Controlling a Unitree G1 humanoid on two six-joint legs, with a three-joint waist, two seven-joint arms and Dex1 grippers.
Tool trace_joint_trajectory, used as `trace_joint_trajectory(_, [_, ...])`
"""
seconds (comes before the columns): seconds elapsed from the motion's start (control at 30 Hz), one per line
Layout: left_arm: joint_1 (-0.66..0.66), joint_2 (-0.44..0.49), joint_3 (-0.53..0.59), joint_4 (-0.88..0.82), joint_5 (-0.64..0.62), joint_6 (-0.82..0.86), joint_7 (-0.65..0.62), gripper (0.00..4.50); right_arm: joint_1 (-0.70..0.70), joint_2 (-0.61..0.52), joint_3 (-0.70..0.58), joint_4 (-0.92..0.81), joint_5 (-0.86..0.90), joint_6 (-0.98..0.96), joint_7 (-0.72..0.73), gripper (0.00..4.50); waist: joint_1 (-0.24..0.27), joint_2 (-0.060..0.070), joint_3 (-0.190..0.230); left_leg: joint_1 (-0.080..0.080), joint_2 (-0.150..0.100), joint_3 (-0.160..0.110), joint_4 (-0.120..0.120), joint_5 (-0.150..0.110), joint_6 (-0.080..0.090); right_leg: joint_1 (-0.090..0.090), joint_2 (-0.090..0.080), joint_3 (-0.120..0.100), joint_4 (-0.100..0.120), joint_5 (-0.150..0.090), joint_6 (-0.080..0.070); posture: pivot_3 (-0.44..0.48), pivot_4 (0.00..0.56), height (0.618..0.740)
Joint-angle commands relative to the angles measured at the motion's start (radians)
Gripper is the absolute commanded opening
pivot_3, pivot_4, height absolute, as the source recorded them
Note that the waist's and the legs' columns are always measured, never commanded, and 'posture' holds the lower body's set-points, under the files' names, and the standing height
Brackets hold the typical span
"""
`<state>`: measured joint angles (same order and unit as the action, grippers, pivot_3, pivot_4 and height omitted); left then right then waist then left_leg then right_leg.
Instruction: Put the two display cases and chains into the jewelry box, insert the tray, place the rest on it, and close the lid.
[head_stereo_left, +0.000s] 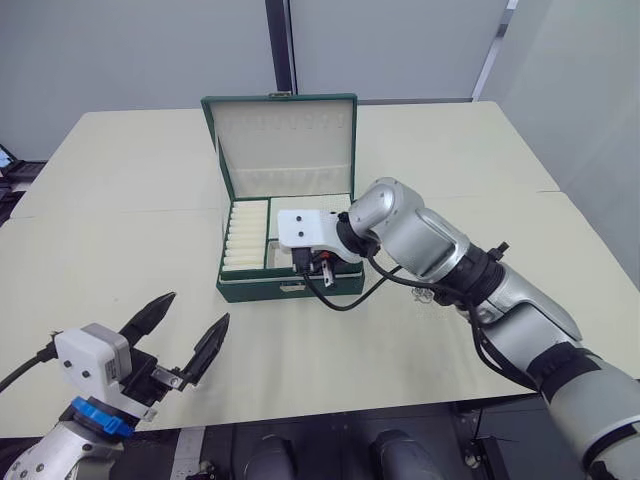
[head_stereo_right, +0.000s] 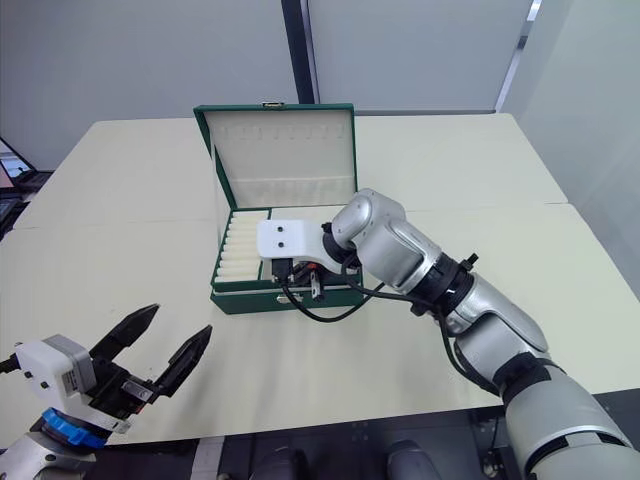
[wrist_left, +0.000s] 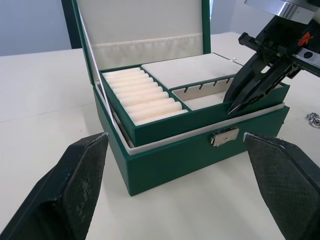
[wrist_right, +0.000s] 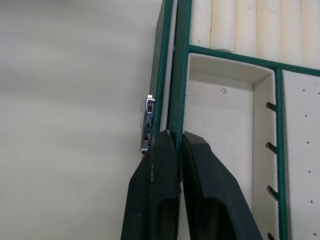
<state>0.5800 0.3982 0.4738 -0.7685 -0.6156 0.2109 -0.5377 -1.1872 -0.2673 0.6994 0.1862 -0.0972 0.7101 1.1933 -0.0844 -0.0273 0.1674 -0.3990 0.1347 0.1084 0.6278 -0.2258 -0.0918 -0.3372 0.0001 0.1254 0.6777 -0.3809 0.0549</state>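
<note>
Grey wall panels with a dark vertical strip close off the back of the room, and a wide pale cream tabletop (head_stereo_left: 120, 260) made of joined sections, seams visible, fills the foreground.

Near the middle of that surface stands the large rectangular dark green jewelry box (head_stereo_left: 285, 285) with cream lining and a small metal clasp (wrist_left: 223, 136) on its front wall. Its flat dark green lid (head_stereo_left: 283, 140), cream-lined inside, stands upright at the back, hinged open. The shallow green-rimmed tray (wrist_left: 165, 90) with cream ridged ring rolls sits inside the box, its front rim standing a little above the box's edge. Ring rolls occupy the robot's-left portion; a flat cream pad and a notched compartment lie to the right.

The right gripper (wrist_right: 172, 142) is over the front edge of the box. Its two black fingers are pressed nearly together on the tray's green front rim, just beside the clasp, pinching that rim.

The left gripper (head_stereo_left: 185, 335) hovers above the table's near edge, well apart from the box, its fingers spread wide with nothing between them.

A small silvery clump of fine chain (wrist_left: 314, 119) lies on the tabletop to the right of the box, beside the right arm, outside any compartment.
</note>
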Motion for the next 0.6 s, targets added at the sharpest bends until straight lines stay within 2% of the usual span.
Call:
trace_joint_trajectory(0.03, [0.003, -0.002, -0.005, -0.001, 0.006, -0.016, -0.002, 4.5, -0.021, 0.005, -0.012, -0.004, -0.008, -0.028, 0.007, 0.01, 0.0, 0.0, 0.0, 0.0, 0.0, 0.0, 0.0, 0.0, 0.0, 0.0, 0.0, 0.0, 0.0, 0.0, 0.0, 0.0, 0.15, 0.74])
trace_joint_trajectory(0.6, [-0.026, 0.014, -0.012, 0.028, 0.022, -0.016, -0.012, 4.5, -0.027, 0.024, -0.045, -0.011, 0.004, -0.032, 0.002, 0.01, 0.0, 0.0, 0.0, 0.0, 0.0, 0.0, 0.0, 0.0, 0.0, 0.0, 0.0, 0.0, 0.0, 0.0, 0.0, 0.0, 0.15, 0.74])
